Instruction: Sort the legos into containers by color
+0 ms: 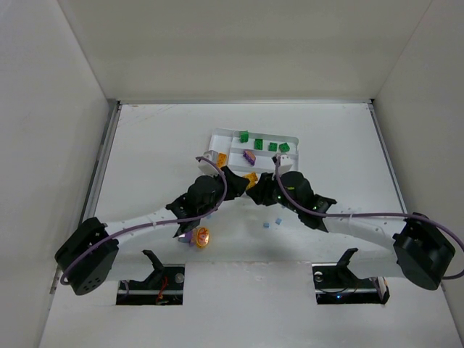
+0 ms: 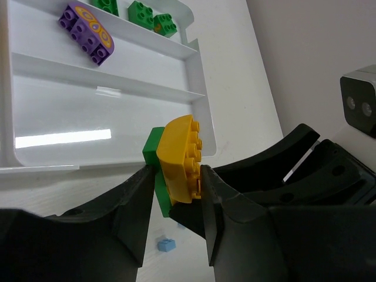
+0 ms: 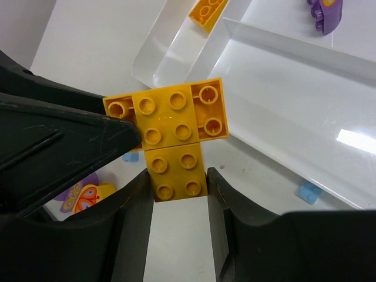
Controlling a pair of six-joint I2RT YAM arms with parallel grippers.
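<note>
A joined stack of yellow legos [image 1: 251, 177] hangs between both grippers, just in front of the white tray [image 1: 293, 156]. My left gripper [image 2: 176, 173] is shut across the yellow stack [image 2: 177, 157] and a green brick [image 2: 153, 145] stuck to its back. My right gripper [image 3: 178, 176] is shut on the lowest yellow brick [image 3: 176, 171] of the same stack. In the tray's containers lie several green legos [image 1: 259, 143] at the far side, a purple one [image 1: 249, 156] in the middle and an orange one [image 1: 217, 158] at the left.
A purple and orange round piece [image 1: 197, 235] lies on the table under the left arm. Tiny light blue bricks [image 1: 266, 225] sit near the right arm, one below the left jaws [image 2: 166, 245]. White walls enclose the table on three sides.
</note>
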